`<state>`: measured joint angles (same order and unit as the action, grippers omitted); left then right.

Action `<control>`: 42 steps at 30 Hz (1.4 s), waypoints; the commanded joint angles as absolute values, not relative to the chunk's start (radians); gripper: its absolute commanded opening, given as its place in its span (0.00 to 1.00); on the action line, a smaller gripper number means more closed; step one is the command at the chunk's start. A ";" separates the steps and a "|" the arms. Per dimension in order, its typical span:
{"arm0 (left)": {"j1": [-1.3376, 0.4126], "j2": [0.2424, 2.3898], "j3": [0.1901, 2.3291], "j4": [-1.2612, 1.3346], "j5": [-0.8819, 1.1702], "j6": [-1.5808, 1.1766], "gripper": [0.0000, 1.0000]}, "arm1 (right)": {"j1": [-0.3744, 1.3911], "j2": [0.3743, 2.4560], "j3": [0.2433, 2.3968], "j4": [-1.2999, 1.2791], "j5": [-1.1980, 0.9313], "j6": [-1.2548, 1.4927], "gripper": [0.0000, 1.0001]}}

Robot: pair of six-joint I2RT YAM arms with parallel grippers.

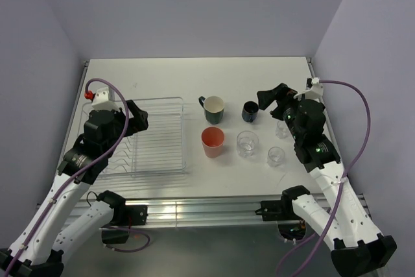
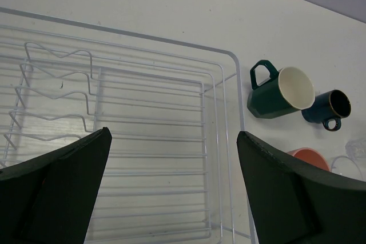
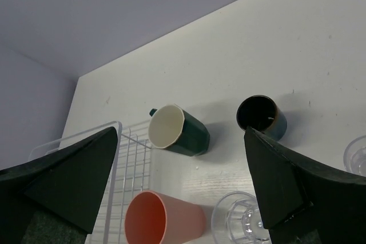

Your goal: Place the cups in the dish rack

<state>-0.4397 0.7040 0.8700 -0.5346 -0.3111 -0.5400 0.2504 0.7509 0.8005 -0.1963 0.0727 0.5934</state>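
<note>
**Top view.** The dish rack (image 1: 162,141) sits at the table's 9 o'clock side. All 6 cups stand on the tabletop (image 1: 194,76) outside it, from centre toward 3 o'clock, so no loading is done yet.
- The teal mug (image 1: 213,109) is just off the rack's far-right corner, handle at approx. 10 o'clock.
- The navy mug (image 1: 250,111) is at its 3 o'clock, and the pink tumbler (image 1: 213,141) is at its 6.
- The 3 clear glasses (image 1: 247,143) run from the tumbler's 3 o'clock out under the right arm.
- The left gripper (image 1: 141,115) hangs over the rack's far part, jaws wide apart, holding nothing.
- The right gripper (image 1: 264,100) is just beside the navy mug at its 2 o'clock, also wide open and empty.

We judge the split is by reach: the right arm covers the cups, the left covers the rack.

**Left wrist.** The view looks down into the rack between spread fingers. We see bare ribs and wire dividers w/ nothing in them. The teal mug (image 2: 274,98) and navy mug (image 2: 326,110) sit at 2 o'clock, outside the rim. The tumbler (image 2: 309,155) peeks out at 4.

**Right wrist.** The fingers frame the teal mug (image 3: 183,132) dead centre, w/ the navy mug (image 3: 260,115) at 2 o'clock. The tumbler (image 3: 163,218) is at 6, and 1 glass sits at 5. All mouths face up, and nothing touches the pads. Prob. a first pick is being lined up, but we can't tell which cup.
</note>
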 commanded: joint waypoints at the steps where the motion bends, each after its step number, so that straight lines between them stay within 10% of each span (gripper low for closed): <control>1: -0.437 0.699 0.877 -0.491 -0.298 -0.540 0.99 | 0.247 0.736 0.848 -0.207 0.113 0.588 1.00; 23: -0.437 0.699 0.876 -0.495 -0.301 -0.541 0.99 | 0.258 0.842 0.926 -0.282 0.074 0.528 0.98; 42: -0.437 0.733 0.885 -0.502 -0.299 -0.540 0.99 | 0.573 1.351 1.245 -0.360 0.189 0.393 0.63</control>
